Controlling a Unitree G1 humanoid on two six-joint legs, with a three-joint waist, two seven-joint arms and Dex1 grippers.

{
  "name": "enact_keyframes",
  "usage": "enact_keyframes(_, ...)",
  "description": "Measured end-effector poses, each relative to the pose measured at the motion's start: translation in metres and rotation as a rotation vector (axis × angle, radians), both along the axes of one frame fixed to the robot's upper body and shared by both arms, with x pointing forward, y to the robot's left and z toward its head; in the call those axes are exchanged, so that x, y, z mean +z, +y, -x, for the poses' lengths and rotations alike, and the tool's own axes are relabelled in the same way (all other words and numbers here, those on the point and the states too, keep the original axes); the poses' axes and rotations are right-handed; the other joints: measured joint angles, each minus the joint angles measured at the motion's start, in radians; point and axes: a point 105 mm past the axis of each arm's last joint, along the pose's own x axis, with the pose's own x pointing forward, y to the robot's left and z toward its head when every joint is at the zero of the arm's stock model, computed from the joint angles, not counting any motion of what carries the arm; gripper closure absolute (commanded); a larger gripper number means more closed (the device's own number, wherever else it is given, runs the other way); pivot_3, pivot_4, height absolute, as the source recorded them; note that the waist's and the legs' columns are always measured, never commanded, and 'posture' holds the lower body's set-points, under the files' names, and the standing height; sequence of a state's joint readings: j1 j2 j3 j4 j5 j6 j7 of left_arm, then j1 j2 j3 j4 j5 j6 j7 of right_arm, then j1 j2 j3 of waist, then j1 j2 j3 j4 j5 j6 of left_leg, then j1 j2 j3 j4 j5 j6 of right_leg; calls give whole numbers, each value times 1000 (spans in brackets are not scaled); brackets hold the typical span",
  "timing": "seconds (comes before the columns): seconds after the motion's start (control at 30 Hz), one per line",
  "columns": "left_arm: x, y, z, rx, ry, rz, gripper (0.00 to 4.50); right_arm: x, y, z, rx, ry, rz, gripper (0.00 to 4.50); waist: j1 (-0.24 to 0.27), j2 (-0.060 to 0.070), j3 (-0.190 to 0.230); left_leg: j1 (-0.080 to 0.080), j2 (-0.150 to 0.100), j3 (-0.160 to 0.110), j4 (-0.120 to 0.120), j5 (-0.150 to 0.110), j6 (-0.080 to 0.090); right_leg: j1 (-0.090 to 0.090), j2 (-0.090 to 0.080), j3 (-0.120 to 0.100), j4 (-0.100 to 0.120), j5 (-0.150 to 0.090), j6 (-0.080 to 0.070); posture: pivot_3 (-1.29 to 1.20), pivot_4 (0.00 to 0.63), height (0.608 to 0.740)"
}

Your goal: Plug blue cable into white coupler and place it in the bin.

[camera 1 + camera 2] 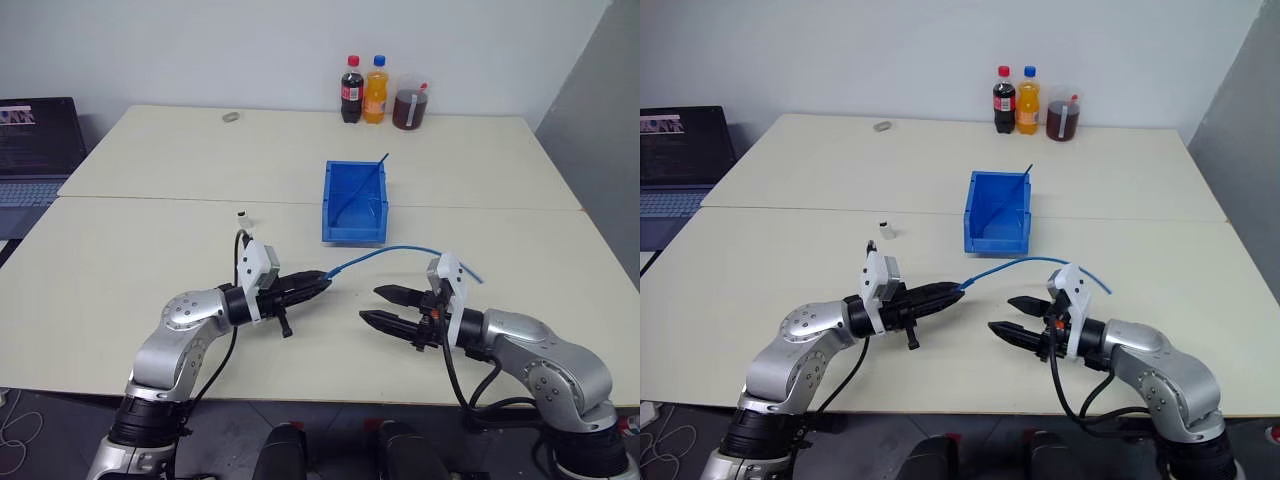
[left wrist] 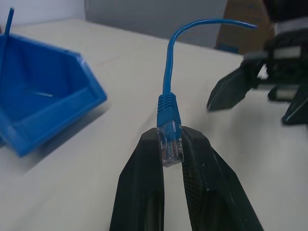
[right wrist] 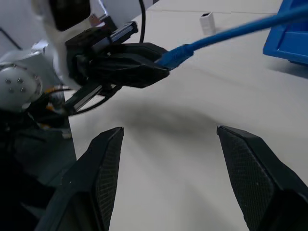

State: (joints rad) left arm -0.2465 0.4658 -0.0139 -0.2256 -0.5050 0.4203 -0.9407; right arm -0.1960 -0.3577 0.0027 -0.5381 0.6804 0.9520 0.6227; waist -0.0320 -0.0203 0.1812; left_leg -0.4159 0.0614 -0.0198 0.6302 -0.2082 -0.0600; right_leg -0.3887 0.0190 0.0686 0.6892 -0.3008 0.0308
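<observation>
while the white coupler [image 1: 242, 214] stands untouched on the bench [image 1: 120, 260], my left end effector [image 1: 318, 283] pinches the blue cable [image 1: 385, 254] at its plug for mating; my right end effector [image 1: 380, 305] waits spread, empty; the bin [image 1: 354, 236] sits beyond.

We see pale wall [image 1: 250, 40] across top of frame, grey panel [image 1: 600, 110] at upper right. Two cream tables [image 1: 130, 260] pushed together fill middle. Open laptop [image 1: 35, 145] at upper left, screen lit.
</observation>
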Motion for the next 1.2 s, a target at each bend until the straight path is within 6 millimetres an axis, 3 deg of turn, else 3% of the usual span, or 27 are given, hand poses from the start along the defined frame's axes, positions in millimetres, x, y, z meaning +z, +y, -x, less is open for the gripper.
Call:
enact_keyframes(0.3,5,-5,5,-20,118,84,4271,22,10,-23,-49,69,-193,1223,-1,0,0,0,1,-1,0,0,0,0,2,0,-1,0,0,0,150,740)
enact_keyframes(0.77,6,-5,5,-24,113,81,4271,22,25,-28,-8,145,-235,1223,-1,0,0,0,1,0,-1,0,0,-1,2,0,-1,0,0,0,150,740)
enact_keyframes(0.87,6,-5,5,-24,112,80,4271,20,26,-29,-6,155,-236,1632,-1,0,0,0,1,0,-1,0,0,-1,2,0,-1,0,0,0,150,740)
enact_keyframes(1.2,5,-3,6,-27,113,71,4271,21,29,-29,18,169,-252,4094,-2,0,0,-1,1,0,-1,0,0,-1,2,0,-1,0,0,0,150,740)
